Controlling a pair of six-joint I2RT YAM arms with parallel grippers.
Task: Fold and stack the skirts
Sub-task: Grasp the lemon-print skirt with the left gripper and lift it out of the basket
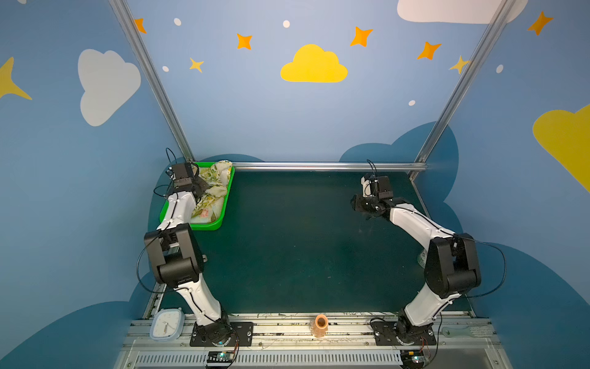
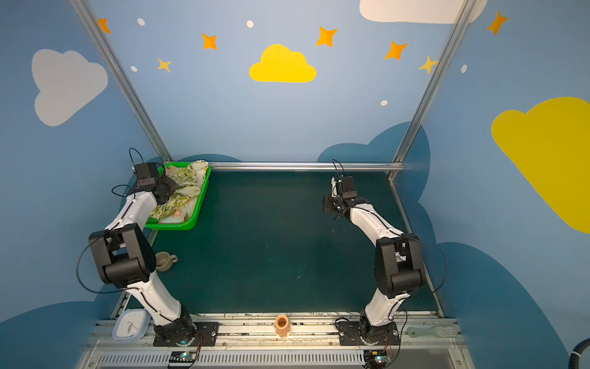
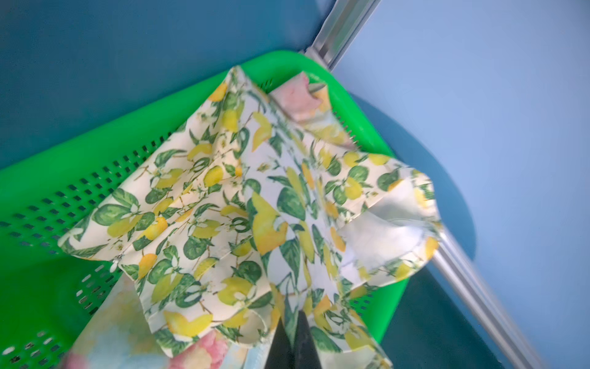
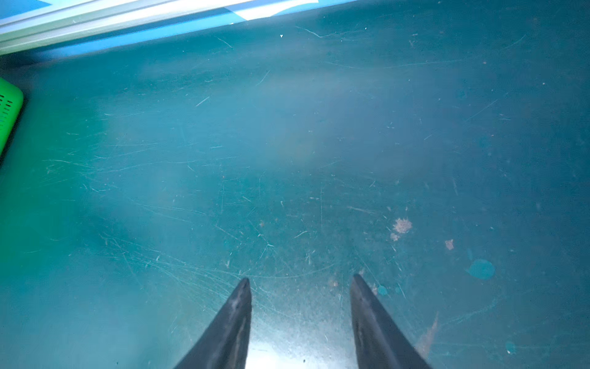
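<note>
Black fingers of my left gripper (image 3: 292, 319) fill the near edge of the left wrist view, its jaws pressed together on a bunched fold of the thin cream cloth skirt printed with yellow lemons and green leaves (image 3: 223, 207). That skirt lies crumpled in the green perforated plastic basket (image 3: 64, 179) at the far left corner of the dark green tabletop (image 4: 287, 143), with one flap reaching over the rim toward the aluminium frame rail (image 3: 463, 271). Under it, touching and overlapping, sits the pale yellow cloth skirt with pink flowers and blue-green blotches (image 3: 127, 335). My right gripper (image 4: 300, 281) hovers well apart over bare tabletop, jaws apart and holding nothing.

My worry is the pinch. It looks to sit mid-cloth rather than at a hem, so a lift would likely raise a twisted bundle that is hard to spread. The floral skirt could ride up with it and fall in a heap. Cloth snagging the rim could drag or tip the light basket. A thin fold may also slip free in a fast pull.
</note>
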